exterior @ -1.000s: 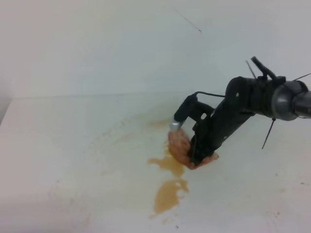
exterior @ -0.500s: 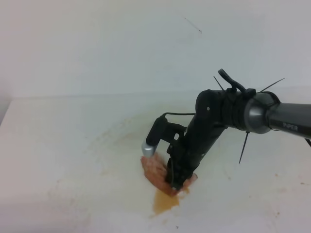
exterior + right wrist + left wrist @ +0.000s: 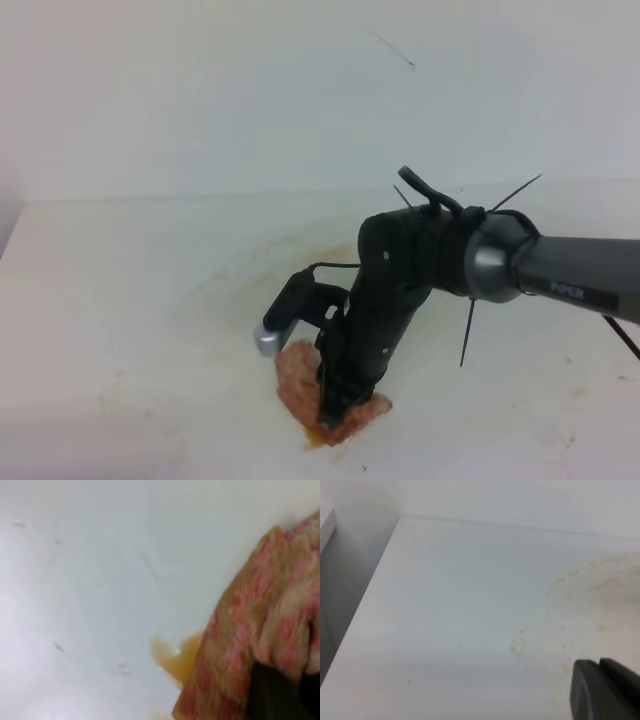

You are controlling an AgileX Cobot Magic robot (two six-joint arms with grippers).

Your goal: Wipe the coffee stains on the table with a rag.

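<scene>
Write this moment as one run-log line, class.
right gripper: shut on rag | rag: on table, over stain | left gripper: unclear

The rag (image 3: 312, 385) is a small pinkish-brown cloth, wrinkled and bunched, lying pressed flat on the table (image 3: 120, 300) near its front edge. Up close its mottled pink and tan fibres (image 3: 250, 630) look damp and bunched into folds. The coffee stains (image 3: 318, 437) show as a thin amber rim of liquid peeking out from under the rag's front edge; in the right wrist view this is a small glossy amber puddle (image 3: 175, 660) touching the cloth. Fainter tan smears and specks (image 3: 580, 580) spread across the white table behind it.
</scene>
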